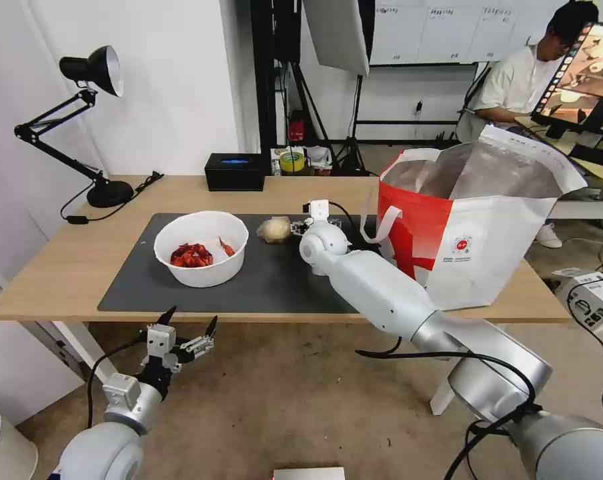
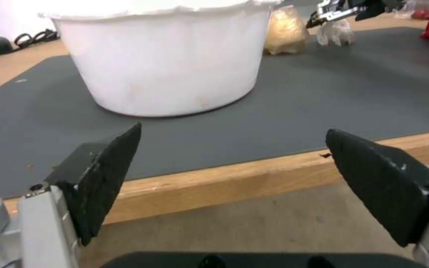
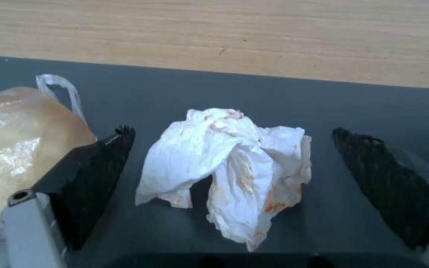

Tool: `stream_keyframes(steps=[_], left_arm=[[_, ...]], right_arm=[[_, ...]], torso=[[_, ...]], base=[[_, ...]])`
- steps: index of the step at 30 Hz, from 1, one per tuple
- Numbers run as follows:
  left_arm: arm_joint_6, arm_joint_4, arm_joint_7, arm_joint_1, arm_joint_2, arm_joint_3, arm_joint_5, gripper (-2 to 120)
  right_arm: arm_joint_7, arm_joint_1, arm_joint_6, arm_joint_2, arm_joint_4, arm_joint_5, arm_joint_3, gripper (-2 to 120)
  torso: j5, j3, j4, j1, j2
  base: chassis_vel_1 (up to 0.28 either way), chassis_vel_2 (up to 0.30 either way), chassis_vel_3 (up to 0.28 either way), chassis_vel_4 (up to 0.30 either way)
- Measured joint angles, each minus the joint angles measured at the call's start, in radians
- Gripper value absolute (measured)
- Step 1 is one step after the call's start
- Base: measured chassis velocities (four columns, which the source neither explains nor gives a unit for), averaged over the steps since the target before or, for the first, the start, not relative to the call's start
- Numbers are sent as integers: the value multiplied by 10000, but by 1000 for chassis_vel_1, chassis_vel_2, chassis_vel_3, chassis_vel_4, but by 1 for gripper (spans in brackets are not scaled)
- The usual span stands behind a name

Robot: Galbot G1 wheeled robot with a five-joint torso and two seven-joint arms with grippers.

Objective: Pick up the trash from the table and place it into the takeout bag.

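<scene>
A white bowl (image 1: 201, 248) holding red crayfish shells sits on the dark mat (image 1: 141, 287) of the wooden table (image 1: 61, 260); its wall (image 2: 169, 70) fills the upper left-middle of the left wrist view. A translucent plastic bag with beige contents lies right of the bowl. A stained white tissue wad (image 3: 229, 167) rests on the mat between the spread fingers of my right gripper (image 3: 229, 163) (image 1: 303, 225), open and straddling it. The red-and-white takeout bag (image 1: 475, 233) stands open at the table's right. My left gripper (image 1: 189, 327) (image 2: 232, 163) is open at the table's front edge, about level with the table top.
A black tissue box (image 1: 235, 171) stands at the back of the table, a black desk lamp (image 1: 91, 120) at the back left. A white box (image 1: 591, 297) lies on the floor to the right. A roll of tape (image 1: 292, 161) sits behind the table.
</scene>
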Motion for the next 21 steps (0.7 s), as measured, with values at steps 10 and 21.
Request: stream_keyframes(steps=[10, 21], left_arm=[[-37, -40, 14, 27, -95, -14, 7, 100], [-60, -28, 25, 5, -93, 19, 9, 100]], right_arm=[[-193, 202, -210, 87, -297, 110, -64, 100], [-408, 324, -331, 261, -791, 115, -40, 100]], torso=[[0, 0, 0, 0, 0], [0, 0, 1, 0, 0]], base=[[0, 0, 0, 0], [0, 0, 0, 0]])
